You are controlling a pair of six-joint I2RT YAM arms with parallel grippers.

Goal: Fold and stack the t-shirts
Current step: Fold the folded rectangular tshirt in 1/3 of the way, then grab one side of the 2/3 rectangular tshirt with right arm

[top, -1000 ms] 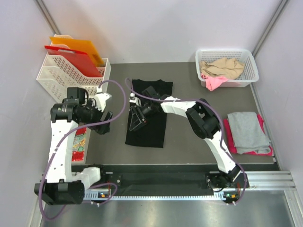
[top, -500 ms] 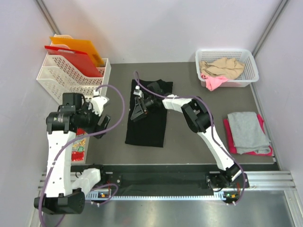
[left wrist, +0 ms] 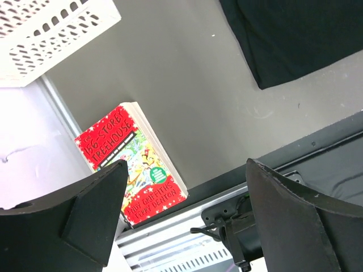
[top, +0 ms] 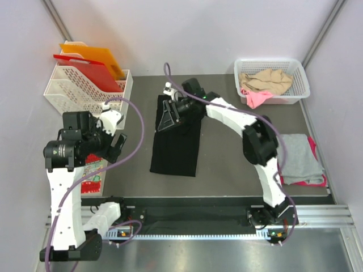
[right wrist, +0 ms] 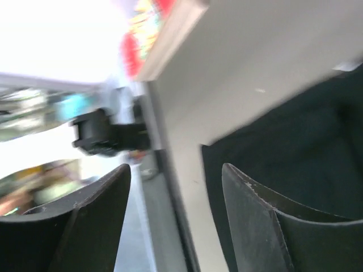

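basket (top: pixel 245 67): beige shirt (top: pixel 266 81), pink shirt (top: pixel 256 99) inside
file rack (top: pixel 68 90): red folder (top: pixel 96 71), orange folder (top: pixel 93 55)
left gripper (left wrist: pixel 184 170): jaws wide, empty
right gripper (right wrist: pixel 176 170): jaws apart, empty, over black shirt (top: pixel 178 141) edge

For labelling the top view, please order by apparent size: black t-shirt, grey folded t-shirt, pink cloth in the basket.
Largest: black t-shirt.
Then: grey folded t-shirt, partly covered by the right arm.
Smallest: pink cloth in the basket.

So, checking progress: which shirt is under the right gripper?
The black t-shirt at centre; the grey one lies far right, the beige one in the basket.
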